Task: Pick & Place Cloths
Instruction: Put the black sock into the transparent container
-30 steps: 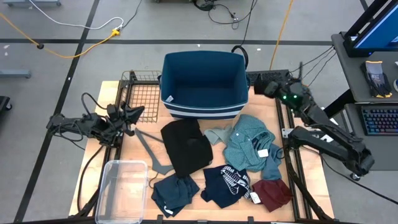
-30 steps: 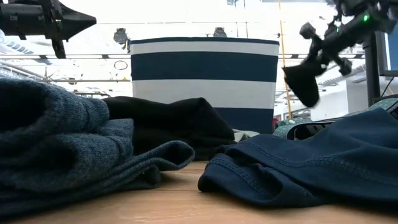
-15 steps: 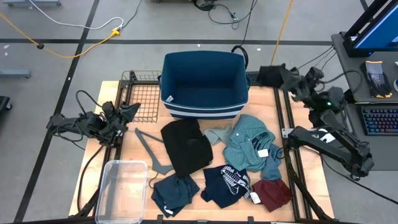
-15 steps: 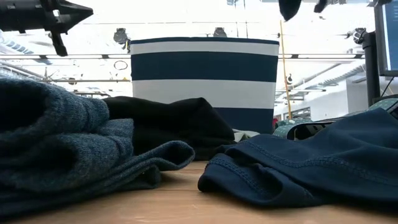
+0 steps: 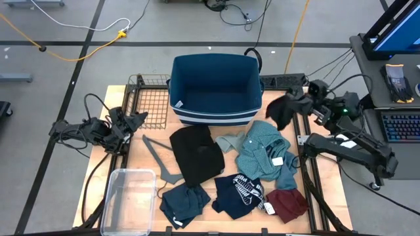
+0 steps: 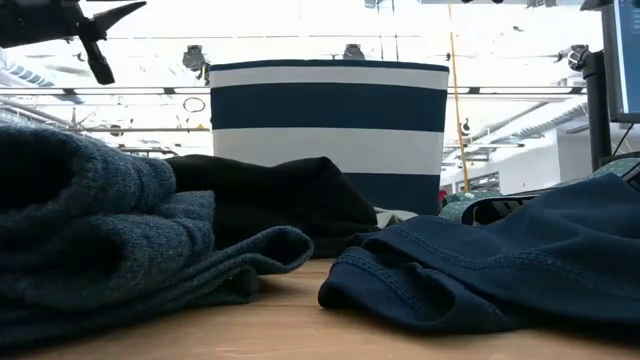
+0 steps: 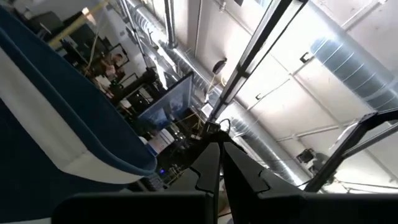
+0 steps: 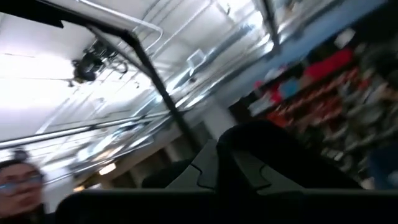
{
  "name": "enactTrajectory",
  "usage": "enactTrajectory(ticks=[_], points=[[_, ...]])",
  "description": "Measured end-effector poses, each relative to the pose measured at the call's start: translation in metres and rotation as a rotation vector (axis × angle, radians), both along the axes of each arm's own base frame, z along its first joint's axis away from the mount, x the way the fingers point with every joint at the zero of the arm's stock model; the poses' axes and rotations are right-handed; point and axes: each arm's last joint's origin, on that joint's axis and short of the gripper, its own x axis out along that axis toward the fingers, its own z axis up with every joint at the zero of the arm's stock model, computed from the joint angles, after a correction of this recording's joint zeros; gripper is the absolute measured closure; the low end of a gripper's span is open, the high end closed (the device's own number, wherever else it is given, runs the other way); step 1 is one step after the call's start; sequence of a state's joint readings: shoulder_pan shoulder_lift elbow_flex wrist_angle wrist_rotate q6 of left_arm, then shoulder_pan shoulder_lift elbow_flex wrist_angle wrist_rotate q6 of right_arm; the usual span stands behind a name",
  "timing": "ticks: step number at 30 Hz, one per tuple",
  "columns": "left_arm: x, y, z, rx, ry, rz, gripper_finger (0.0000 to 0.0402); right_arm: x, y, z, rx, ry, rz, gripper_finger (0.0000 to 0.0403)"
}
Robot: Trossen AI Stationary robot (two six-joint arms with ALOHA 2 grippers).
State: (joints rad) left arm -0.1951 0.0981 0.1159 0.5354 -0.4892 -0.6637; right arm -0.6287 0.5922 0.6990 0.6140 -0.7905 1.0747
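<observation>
Several cloths lie on the wooden table: a black one [image 5: 195, 154], a teal checked one [image 5: 262, 154], a navy one with white print [image 5: 239, 193], a maroon one [image 5: 287, 202], a dark teal one [image 5: 184, 202] and a pale green one [image 5: 228, 142]. My right gripper [image 5: 289, 108] is high over the table's right edge, beside the basket, shut on a small black cloth [image 5: 280, 113]. My left gripper [image 5: 142, 117] is shut and holds nothing, in the air over the table's left side, tilted upward. My right gripper pinches the small black cloth between its two fingers; in the wrist view a dark bunch of it [image 8: 273, 140] shows around the fingertips. Which edge or how many layers, I cannot tell. The cloth is lifted clear of the table and bunched at the fingers.
A navy basket with a white stripe [image 5: 215, 117] stands at the table's far middle. A grey hanger [image 5: 156, 156] lies left of the black cloth. A clear plastic bin [image 5: 128, 196] stands at the near left and a wire rack [image 5: 147, 101] at the far left.
My right gripper has risen with the small black cloth, out of the top of the low view, and has tipped from pointing down to pointing upward. The cloth has stayed clear of the table. My left gripper has rolled about its own line while staying in place.
</observation>
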Motion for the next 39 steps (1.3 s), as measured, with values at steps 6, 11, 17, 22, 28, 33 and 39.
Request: enactTrajectory(ticks=[6, 11, 17, 22, 28, 33, 39], points=[[0.000, 0.000, 0.000, 0.001, 0.000, 0.004, 0.0380, 0.030, 0.010, 0.017, -0.031, 0.069, 0.149, 0.0401], [-0.001, 0.000, 0.001, 0.029, -0.001, 0.029, 0.0380, 0.067, 0.017, 0.039, -0.112, 0.146, 0.225, 0.0401], [-0.002, 0.001, 0.003, 0.080, -0.004, 0.061, 0.0380, 0.109, 0.026, 0.061, -0.194, 0.234, 0.296, 0.0401], [-0.003, 0.001, 0.004, 0.094, -0.012, 0.072, 0.0380, 0.141, 0.034, 0.071, -0.274, 0.295, 0.337, 0.0402], [-0.004, 0.001, 0.005, 0.092, -0.024, 0.074, 0.0380, 0.169, 0.044, 0.074, -0.353, 0.385, 0.379, 0.0402], [-0.004, 0.001, 0.006, 0.099, -0.027, 0.079, 0.0380, 0.187, 0.054, 0.070, -0.435, 0.545, 0.308, 0.0402], [-0.006, 0.001, 0.009, 0.103, -0.057, 0.089, 0.0380, 0.200, 0.070, 0.062, -0.523, 0.804, 0.227, 0.0401]])
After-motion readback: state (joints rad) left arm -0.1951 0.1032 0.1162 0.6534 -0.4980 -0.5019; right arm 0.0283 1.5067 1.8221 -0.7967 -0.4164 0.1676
